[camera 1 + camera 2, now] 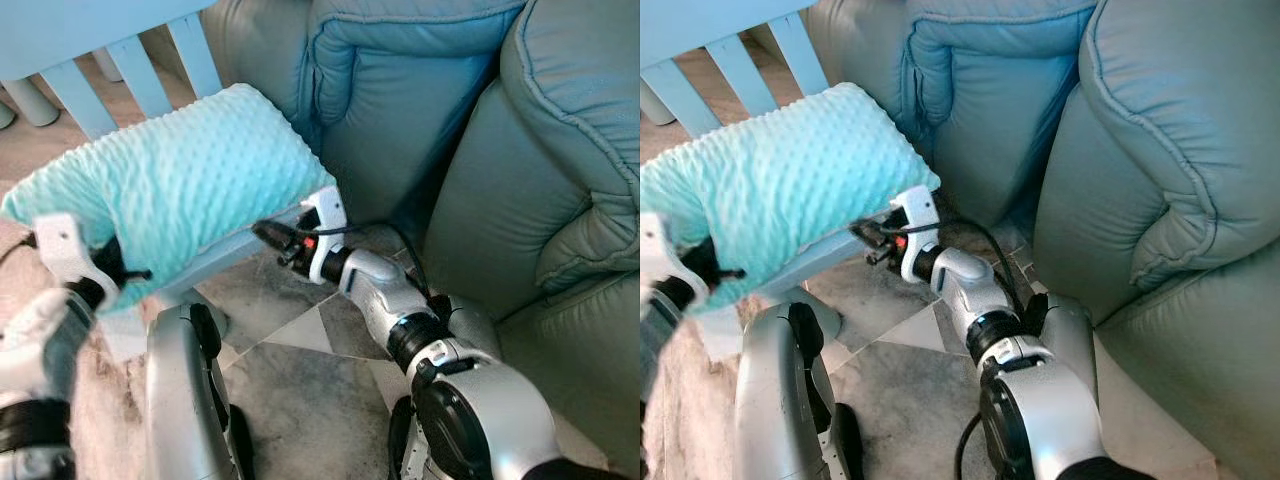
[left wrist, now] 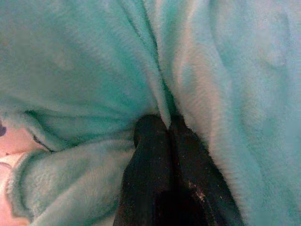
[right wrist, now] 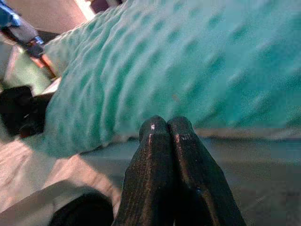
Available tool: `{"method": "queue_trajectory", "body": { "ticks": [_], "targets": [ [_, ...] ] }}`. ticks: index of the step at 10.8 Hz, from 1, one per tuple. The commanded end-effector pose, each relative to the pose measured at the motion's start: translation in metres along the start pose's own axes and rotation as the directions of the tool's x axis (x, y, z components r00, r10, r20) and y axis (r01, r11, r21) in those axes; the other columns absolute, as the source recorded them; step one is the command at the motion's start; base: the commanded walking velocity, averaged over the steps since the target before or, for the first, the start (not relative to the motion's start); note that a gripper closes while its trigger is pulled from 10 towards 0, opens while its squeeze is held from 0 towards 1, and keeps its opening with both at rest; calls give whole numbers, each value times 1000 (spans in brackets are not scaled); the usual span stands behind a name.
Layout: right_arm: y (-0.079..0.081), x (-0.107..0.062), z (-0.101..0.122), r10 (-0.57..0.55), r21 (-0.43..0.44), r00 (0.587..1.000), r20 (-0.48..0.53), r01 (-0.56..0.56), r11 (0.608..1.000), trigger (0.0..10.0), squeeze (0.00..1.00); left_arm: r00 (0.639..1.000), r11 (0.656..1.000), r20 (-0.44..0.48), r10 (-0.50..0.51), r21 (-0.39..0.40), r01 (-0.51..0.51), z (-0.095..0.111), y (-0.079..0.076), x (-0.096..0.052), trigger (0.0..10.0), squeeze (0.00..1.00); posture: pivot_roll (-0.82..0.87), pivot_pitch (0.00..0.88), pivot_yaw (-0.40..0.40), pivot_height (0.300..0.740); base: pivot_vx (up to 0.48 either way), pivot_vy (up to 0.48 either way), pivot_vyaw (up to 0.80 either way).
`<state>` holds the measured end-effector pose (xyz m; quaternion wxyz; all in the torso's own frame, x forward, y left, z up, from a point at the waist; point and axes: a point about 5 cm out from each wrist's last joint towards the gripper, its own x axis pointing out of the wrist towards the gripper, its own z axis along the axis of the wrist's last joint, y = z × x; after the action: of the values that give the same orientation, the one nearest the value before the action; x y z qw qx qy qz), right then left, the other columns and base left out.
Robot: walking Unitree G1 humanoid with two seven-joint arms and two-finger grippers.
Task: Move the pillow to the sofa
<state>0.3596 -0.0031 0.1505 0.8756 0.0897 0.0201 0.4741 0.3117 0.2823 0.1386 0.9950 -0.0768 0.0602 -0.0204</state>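
The pillow [image 1: 180, 180] is mint green with a bumpy plush cover and sits over the pale blue seat [image 1: 235, 250] of a slatted chair. My left gripper [image 1: 125, 272] is at the pillow's near left corner; in the left wrist view it is shut [image 2: 167, 125] on a fold of the plush [image 2: 94, 56]. My right gripper [image 1: 264, 232] is at the pillow's lower right edge, just under it. In the right wrist view its fingers [image 3: 167, 123] are pressed together with nothing between them, and the pillow [image 3: 188, 61] lies just beyond. The grey-green leather sofa [image 1: 400, 100] stands right behind.
The chair's pale blue slats [image 1: 140, 70] rise at the back left. Marble floor tiles [image 1: 290, 370] lie between me and the sofa. A thick sofa arm [image 1: 560, 150] bulges on the right. Pinkish marble floor [image 1: 110, 400] is at the lower left.
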Motion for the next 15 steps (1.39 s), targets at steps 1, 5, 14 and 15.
{"method": "queue_trajectory", "body": {
  "ticks": [1, 5, 14, 15],
  "targets": [
    [9, 4, -5, -4, -3, 1000, 25, 4, 1000, 0, 0, 999, 1000, -38, -5, 27, 6, -15, -6, -2, 0, 0, 73, 253, 19, 359, 0, 0, 0],
    [-31, -30, 46, -207, -206, 942, 265, 265, 942, 0, 0, 947, 989, 309, 85, 88, -117, 19, -28, -2, 0, 0, 10, 166, -8, 359, 0, 0, 0],
    [-13, -77, 178, -166, -413, 710, 685, 565, 714, 0, 0, 577, 956, 816, 26, 147, -252, 159, -73, 2, 0, 0, -102, 26, -4, 359, 0, 0, 0],
    [-14, -80, 180, -173, -410, 704, 689, 575, 708, 0, 0, 580, 958, 814, 29, 143, -249, 159, -73, 5, 0, 0, -107, 15, 2, 359, 0, 0, 0]
  ]
}}
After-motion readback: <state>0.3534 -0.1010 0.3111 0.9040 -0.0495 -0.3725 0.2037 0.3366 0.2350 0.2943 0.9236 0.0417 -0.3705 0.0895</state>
